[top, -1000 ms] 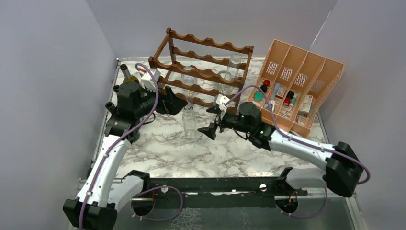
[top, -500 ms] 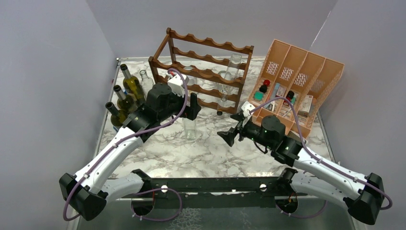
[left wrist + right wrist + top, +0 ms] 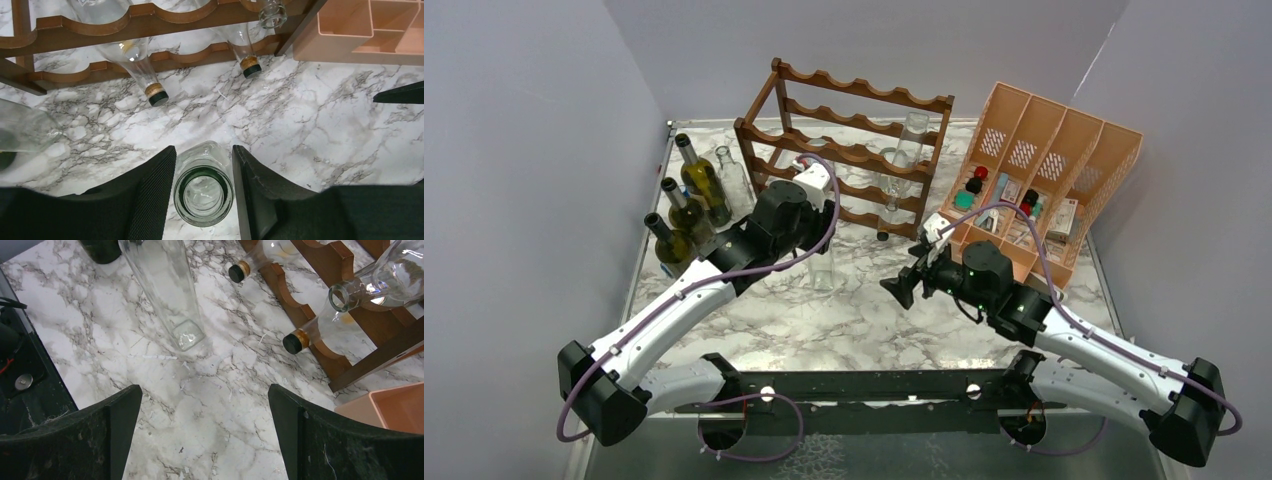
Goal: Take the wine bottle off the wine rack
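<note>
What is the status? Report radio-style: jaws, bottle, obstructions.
Left gripper jaws closing on upright clear bottle, on table before wine rack. Right gripper open, hovering aside. Nothing seen blocking a lift.

Clear wine bottle (image 3: 203, 192) stands upright — just before the dark wine rack (image 3: 844, 150)

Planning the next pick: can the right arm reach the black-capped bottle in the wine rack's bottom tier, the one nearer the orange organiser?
Probably yes. The right fingers stand wide open over the marble table, and the black-capped bottle juts from the wine rack towards them with nothing between.
</note>
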Robot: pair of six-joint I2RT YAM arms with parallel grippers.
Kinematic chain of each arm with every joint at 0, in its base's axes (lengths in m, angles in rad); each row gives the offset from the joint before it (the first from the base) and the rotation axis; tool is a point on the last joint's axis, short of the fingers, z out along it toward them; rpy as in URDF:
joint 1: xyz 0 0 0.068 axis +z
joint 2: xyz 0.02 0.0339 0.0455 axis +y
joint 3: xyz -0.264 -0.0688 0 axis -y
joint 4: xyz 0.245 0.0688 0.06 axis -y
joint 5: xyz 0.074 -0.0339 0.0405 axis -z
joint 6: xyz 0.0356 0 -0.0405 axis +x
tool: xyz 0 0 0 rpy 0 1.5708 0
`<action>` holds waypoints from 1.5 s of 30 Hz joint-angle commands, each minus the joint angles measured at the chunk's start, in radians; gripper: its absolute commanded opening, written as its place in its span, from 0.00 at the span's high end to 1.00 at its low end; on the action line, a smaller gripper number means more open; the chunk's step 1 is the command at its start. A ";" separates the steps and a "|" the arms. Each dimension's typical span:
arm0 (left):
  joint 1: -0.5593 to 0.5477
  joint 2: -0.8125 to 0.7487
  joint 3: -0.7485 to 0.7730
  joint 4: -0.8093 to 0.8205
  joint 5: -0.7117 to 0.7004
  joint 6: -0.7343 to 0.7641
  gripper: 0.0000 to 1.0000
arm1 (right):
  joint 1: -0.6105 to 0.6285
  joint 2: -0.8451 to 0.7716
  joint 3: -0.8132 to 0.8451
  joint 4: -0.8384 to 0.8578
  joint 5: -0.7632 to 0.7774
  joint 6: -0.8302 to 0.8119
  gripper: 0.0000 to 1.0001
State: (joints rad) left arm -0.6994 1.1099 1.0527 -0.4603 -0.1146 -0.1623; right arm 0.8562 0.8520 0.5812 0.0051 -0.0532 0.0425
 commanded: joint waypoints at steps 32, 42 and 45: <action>0.454 0.058 0.082 0.139 -0.209 0.109 1.00 | 0.004 -0.044 0.026 -0.045 0.036 -0.014 0.00; 0.509 0.090 0.037 0.207 -0.197 0.053 1.00 | 0.004 -0.039 0.038 -0.070 0.042 -0.014 0.00; 0.511 0.098 0.029 0.216 -0.188 0.043 0.99 | 0.004 -0.038 0.045 -0.079 0.044 -0.014 0.00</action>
State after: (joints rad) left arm -0.1963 1.2060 1.0904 -0.3443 -0.3241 -0.0868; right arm 0.8562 0.8223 0.5842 -0.0559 -0.0376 0.0265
